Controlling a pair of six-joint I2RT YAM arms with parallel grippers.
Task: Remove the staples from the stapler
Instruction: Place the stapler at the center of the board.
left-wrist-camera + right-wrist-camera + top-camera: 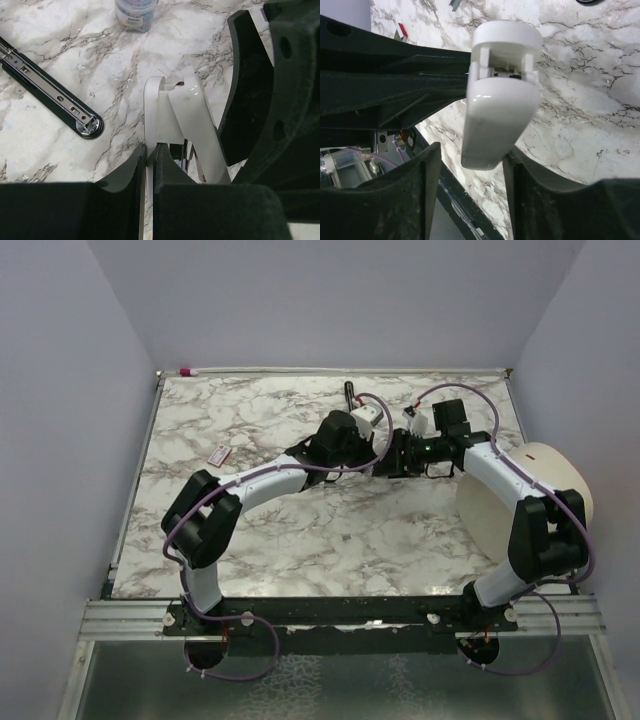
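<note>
Stapler (192,130), a small glossy white plastic one hinged at its rounded end, sits between our two hands over the far middle of the white-and-grey marble desk (300,530). Our left hand (151,150) is clenched on the stapler, its black fingers pressed flat against either face of a thin white leaf that curls over at the top. Our right hand (472,152) is released. Its black fingers straddle the stapler's wider body, and marble shows through the gap beside one finger. The other finger stands just beside the plastic, and we cannot tell whether it touches. Dark metal shows inside the hinge slot. A long thin black bar with a silvery perforated rail (47,82) lies flat on the desk near the left hand. Beyond it stands a small container with a bluish label (134,12), cut off by the frame. A small red-and-white rectangular piece (220,453) lies well apart to the left.
</note>
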